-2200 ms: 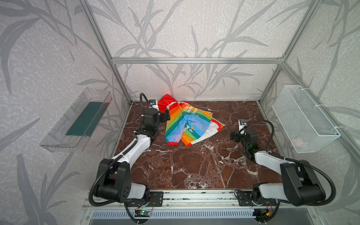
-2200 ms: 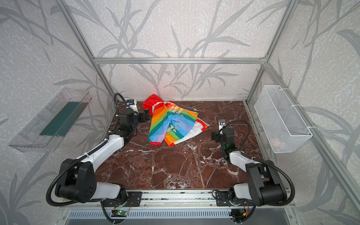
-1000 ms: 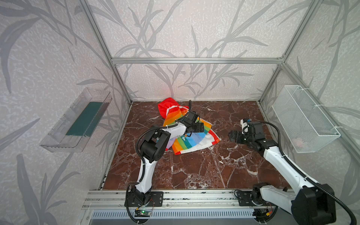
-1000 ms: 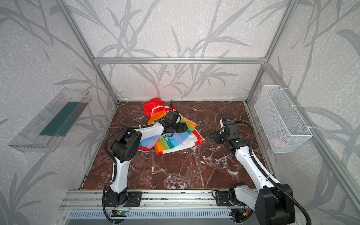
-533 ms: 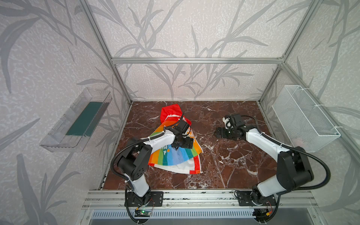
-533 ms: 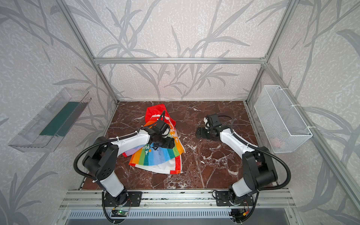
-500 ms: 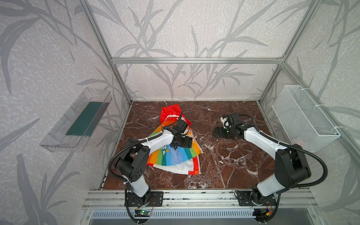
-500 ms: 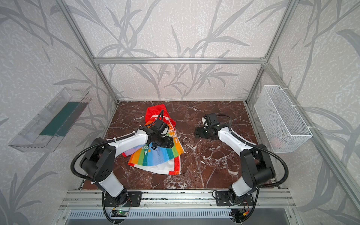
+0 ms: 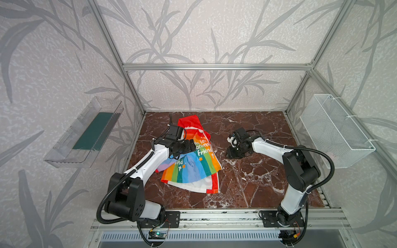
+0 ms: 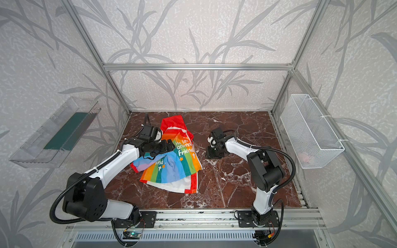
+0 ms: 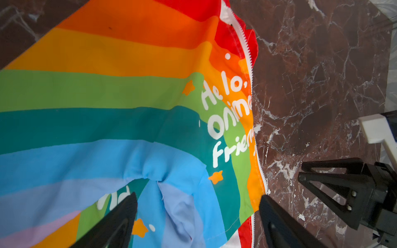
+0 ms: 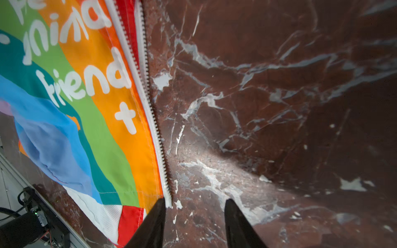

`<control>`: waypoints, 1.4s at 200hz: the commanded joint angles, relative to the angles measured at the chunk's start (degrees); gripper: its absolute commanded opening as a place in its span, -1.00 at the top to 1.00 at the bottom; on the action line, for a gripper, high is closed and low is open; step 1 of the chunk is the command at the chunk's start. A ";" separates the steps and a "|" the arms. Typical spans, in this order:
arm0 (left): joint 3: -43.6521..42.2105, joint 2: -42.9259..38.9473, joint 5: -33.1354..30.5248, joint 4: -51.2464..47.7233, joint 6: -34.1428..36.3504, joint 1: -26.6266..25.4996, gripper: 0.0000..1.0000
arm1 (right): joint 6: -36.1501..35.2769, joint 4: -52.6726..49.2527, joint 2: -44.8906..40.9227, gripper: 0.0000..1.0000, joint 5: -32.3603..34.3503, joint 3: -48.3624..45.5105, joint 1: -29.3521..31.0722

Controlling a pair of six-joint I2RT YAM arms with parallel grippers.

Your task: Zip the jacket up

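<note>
While the left gripper (image 11: 197, 195) hangs wide open over the jacket (image 9: 193, 167) and the right gripper (image 12: 195, 199) stands partly open just beside its zipper edge (image 12: 154, 120), each empty, you risk pinching loose fabric instead of that edge.
</note>
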 commanded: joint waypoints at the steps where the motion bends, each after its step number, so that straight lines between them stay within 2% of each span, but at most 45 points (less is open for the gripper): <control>1: -1.30 1.58 3.68 -4.30 -0.66 0.60 -0.81 | 0.26 -2.29 1.80 0.13 -0.41 2.55 1.92; 43: -4.96 2.14 3.40 -1.91 -1.05 0.81 -0.81 | 0.40 -1.39 4.94 0.17 -2.13 4.40 4.68; 69: -6.83 3.41 3.96 -0.44 -1.11 1.06 -0.81 | 0.34 -2.13 7.44 0.17 -0.79 6.68 6.20; 86: -7.81 4.27 4.93 0.54 -1.30 1.08 -0.80 | -0.12 -5.04 8.90 0.17 4.05 8.79 7.96; 101: -8.44 4.68 5.08 1.04 -1.46 1.08 -0.80 | -0.58 -9.67 10.65 0.18 12.83 11.29 9.99; 113: -8.72 4.86 4.95 1.27 -1.40 1.08 -0.80 | -0.77 -12.76 12.18 0.16 17.22 12.94 11.02; 126: -9.23 5.01 5.23 1.70 -1.63 1.08 -0.81 | -0.96 -13.81 13.32 0.08 17.79 13.53 11.43; 142: -10.03 5.21 5.95 2.94 -1.90 0.99 -0.80 | -1.48 -13.28 13.74 0.11 16.59 13.44 12.30; 170: -11.53 5.91 7.14 4.97 -3.33 0.83 -0.80 | -0.71 -11.96 14.19 0.31 12.40 12.92 13.15; 213: -11.92 8.16 6.72 7.33 -4.18 -1.10 -0.79 | -1.23 -13.72 11.52 1.00 16.47 13.01 13.31; 222: -10.94 9.24 6.53 7.97 -4.47 -2.51 -0.79 | -1.75 -12.99 9.25 1.00 15.10 12.31 12.55; 233: -8.09 11.21 7.11 8.15 -4.40 -4.99 -0.79 | -3.15 -12.26 6.32 1.00 9.00 11.42 10.46; 245: -3.73 13.97 7.89 8.06 -4.07 -8.09 -0.79 | -3.55 -12.74 3.24 1.00 5.72 10.29 7.56; 260: 3.05 19.73 8.39 6.89 -3.18 -10.93 -0.79 | -4.72 -14.32 -0.87 1.00 6.63 8.20 4.20; 280: 12.01 27.25 10.00 4.29 -3.19 -11.99 -0.75 | -5.67 -16.53 -6.23 1.00 7.91 5.00 -0.96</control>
